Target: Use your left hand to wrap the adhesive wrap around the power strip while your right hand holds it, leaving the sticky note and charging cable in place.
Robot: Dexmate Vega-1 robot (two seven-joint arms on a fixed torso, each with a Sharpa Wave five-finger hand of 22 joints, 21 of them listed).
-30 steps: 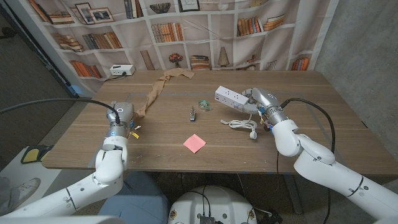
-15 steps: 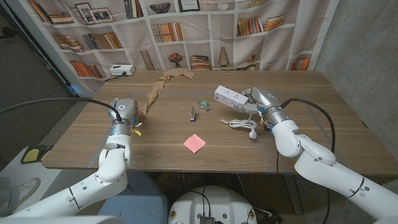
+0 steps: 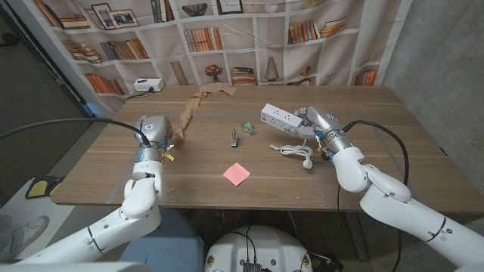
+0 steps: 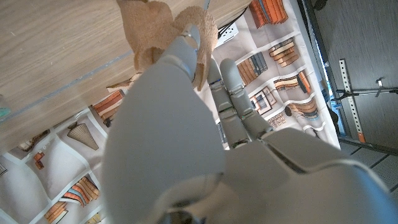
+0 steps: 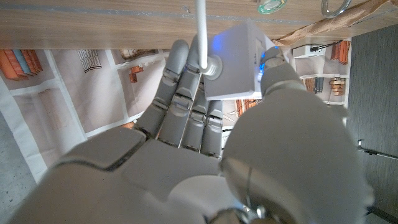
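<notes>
Tan wrap (image 3: 189,113) on table, left hand (image 3: 153,128) at its near end, pinching it. Right hand (image 3: 316,119) holds strip (image 3: 281,119). Step: lifting wrap. Next: carry to strip.

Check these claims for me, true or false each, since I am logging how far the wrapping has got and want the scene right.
1. The right hand grips the white power strip. True.
2. The tan adhesive wrap is already wound around the power strip. False: it lies stretched out on the table, apart from the strip.
3. The left hand is at the near end of the wrap. True; the left wrist view shows fingers beside it.
4. The pink sticky note lies on top of the power strip. False: it lies on bare table, nearer the robot.
5. The white charging cable lies coiled on the table by the right hand. True.
</notes>
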